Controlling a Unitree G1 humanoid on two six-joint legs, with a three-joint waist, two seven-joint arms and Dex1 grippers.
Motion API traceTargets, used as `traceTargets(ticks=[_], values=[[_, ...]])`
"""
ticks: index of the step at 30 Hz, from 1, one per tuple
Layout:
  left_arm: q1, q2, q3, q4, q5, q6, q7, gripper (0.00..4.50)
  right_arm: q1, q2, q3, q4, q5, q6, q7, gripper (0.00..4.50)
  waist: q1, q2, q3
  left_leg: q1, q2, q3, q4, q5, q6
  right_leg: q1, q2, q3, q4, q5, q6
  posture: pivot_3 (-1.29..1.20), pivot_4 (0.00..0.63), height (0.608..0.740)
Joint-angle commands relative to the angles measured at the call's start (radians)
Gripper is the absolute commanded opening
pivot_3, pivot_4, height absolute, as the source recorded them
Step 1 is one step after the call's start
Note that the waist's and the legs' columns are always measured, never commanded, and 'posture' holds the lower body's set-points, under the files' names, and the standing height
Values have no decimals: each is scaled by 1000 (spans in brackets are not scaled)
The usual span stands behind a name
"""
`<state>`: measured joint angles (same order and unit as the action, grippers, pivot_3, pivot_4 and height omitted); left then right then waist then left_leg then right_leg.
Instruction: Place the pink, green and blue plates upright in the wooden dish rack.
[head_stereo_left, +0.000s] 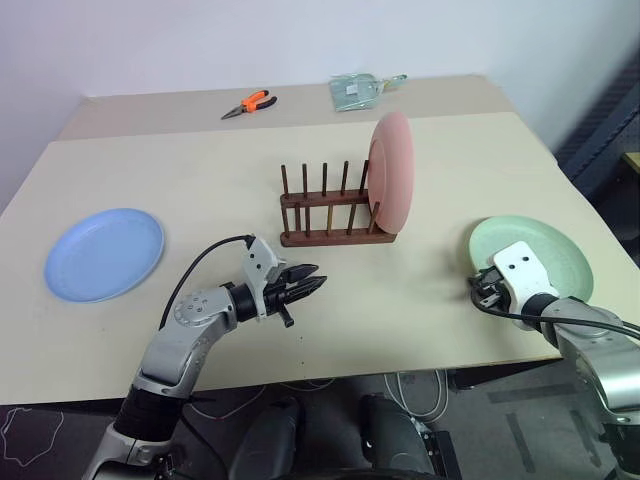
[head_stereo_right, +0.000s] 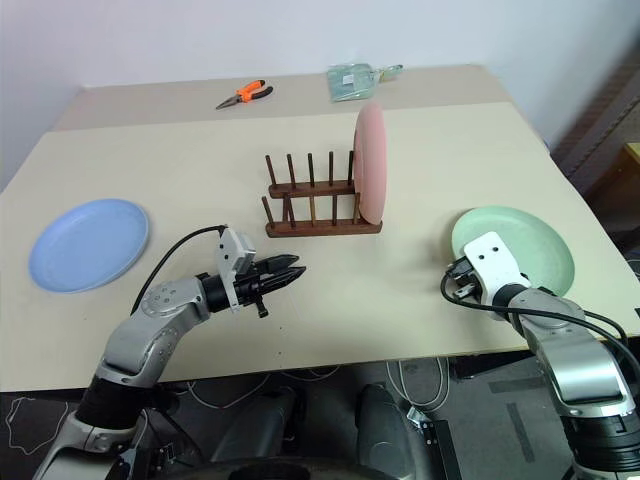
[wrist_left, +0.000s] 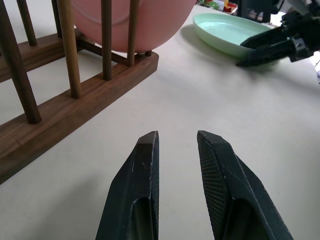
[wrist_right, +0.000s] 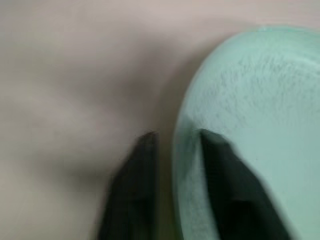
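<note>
The pink plate (head_stereo_left: 392, 170) stands upright in the right end slot of the wooden dish rack (head_stereo_left: 335, 238) at the table's middle. The blue plate (head_stereo_left: 104, 253) lies flat at the left. At the right, the green plate (head_stereo_left: 555, 250) also lies flat. My right gripper (wrist_right: 177, 136) is at the green plate's left rim, one finger inside the rim and one outside, closing on it. In front of the rack, my left gripper (head_stereo_left: 318, 280) hovers just above the table. Its fingers stand slightly apart with nothing between them.
Orange-handled pliers (head_stereo_left: 250, 103) and a clear plastic bag (head_stereo_left: 358, 90) lie at the back of the table (head_stereo_left: 420, 300). The rack's several slots left of the pink plate hold nothing. The green plate sits near the table's right front corner.
</note>
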<state>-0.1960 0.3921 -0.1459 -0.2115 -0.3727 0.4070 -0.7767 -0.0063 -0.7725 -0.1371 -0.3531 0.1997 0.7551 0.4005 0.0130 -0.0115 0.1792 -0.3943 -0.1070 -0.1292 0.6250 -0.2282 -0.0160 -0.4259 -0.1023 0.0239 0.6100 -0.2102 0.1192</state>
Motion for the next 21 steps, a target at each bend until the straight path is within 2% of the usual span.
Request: traceTargets(ticks=[1,3,7,11,13,14,16,21], values=[[-8,2,3,-11,5,-22,-4,1170,-36,-4,-37,-25,-31,-35,-14,55,-1,0,0,0,0,0,1,0,0,0,0,0,0,0,0,0,150,739],[-10,-3,17,3,16,-37,14,1170,-101,2,-74,-39,-49,-136,-31,55,-4,1,1,0,0,0,1,0,0,0,0,0,0,0,0,0,150,739],[-21,-17,41,53,59,-106,62,1170,-275,57,-164,-81,44,-197,-35,55,-7,4,4,0,0,1,1,0,0,0,0,0,0,0,0,0,150,739],[-33,-37,84,134,107,-215,132,1170,-552,200,-253,-175,344,-107,-75,55,-6,4,5,-1,1,0,1,0,1,-1,1,0,0,1,1,0,150,739],[-39,-46,104,170,129,-260,166,1170,-654,290,-279,-203,575,-41,-125,55,-1,3,5,-1,1,-3,0,0,0,-1,1,-1,0,4,-1,0,150,739],[-38,-50,115,179,130,-276,176,1170,-687,358,-275,-218,739,-26,-168,55,0,2,6,-1,1,-3,0,-1,0,-1,1,-2,0,4,-1,0,150,739],[-35,-53,126,187,126,-287,180,1170,-709,457,-245,-237,940,-14,-235,55,-1,2,6,-1,1,-4,-1,-1,0,-1,1,-2,0,4,-1,0,150,739],[-17,-46,129,186,133,-303,177,1170,-706,613,-126,-220,1117,-28,-397,55,-4,2,6,-2,0,-4,-1,-1,0,-3,0,-2,0,4,-2,0,150,739]])
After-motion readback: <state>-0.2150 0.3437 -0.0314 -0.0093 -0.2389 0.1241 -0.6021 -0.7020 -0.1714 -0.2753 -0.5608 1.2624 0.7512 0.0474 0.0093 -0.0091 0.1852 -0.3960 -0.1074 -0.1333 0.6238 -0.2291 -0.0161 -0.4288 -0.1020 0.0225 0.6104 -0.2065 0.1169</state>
